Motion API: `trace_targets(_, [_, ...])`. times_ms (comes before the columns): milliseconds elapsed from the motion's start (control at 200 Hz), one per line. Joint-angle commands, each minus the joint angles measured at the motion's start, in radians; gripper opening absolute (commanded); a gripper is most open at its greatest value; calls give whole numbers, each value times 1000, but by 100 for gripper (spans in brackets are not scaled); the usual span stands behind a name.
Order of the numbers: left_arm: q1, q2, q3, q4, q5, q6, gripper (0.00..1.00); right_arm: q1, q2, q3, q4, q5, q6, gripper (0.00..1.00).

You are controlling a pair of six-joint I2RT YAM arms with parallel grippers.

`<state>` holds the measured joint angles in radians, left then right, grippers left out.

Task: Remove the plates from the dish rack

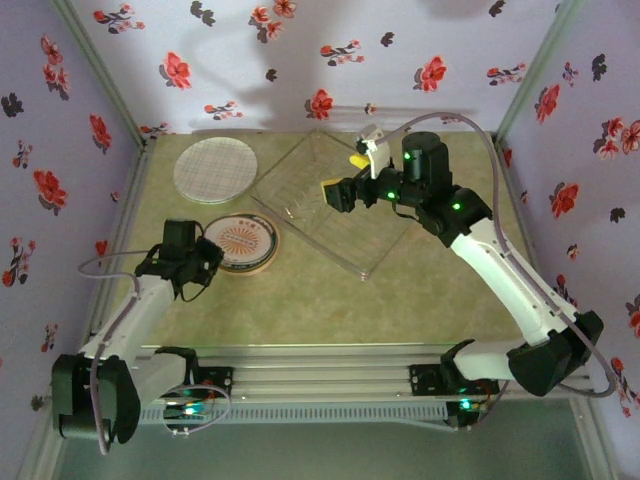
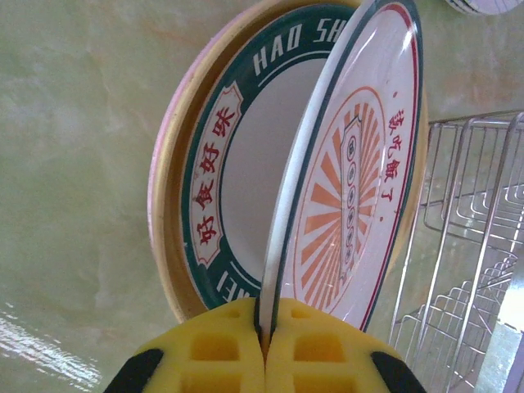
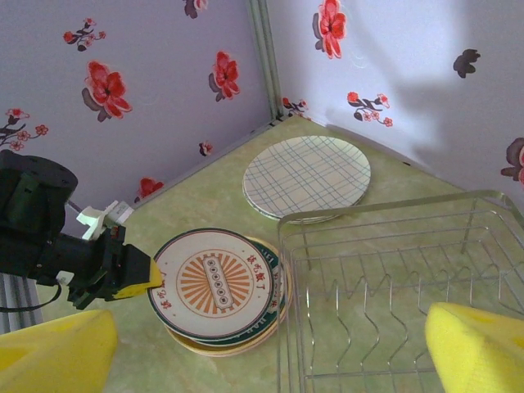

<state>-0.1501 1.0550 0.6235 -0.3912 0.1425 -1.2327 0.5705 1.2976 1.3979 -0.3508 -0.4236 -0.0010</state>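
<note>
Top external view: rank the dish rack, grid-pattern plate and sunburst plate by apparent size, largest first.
1. dish rack: clearly the largest, wider than either plate.
2. grid-pattern plate.
3. sunburst plate: smaller than the grid-pattern plate, though the margin is modest.

Counter point(image 1: 330, 310), pale green, contents as recorded:

1. Sunburst plate point(image 1: 243, 240), white with an orange centre. It topped a short stack, and its rim met the tips of the left jaws. A tan-rimmed plate point(image 1: 262, 266) lay beneath it.
2. Grid-patterned plate point(image 1: 215, 170), lying flat beyond the left jaws and well apart from them.
3. Dish rack point(image 1: 375, 245), of metal wire, set cornerwise directly under the right jaws. These hung over its middle, to the right of the stack.
</note>
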Motion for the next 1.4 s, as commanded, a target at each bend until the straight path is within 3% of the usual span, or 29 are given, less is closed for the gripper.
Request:
trace_targets(0, [10,9,-14,70,32,-22,0,11,8,30,3,-13,-1,97])
trace_targets(785, [10,50,-56,104,41,-19,0,12,20,46,-8,-7,1,97])
trace_targets(1395, [10,77,-53,108,55,-16,25,15,12,49,-19,2,16,97])
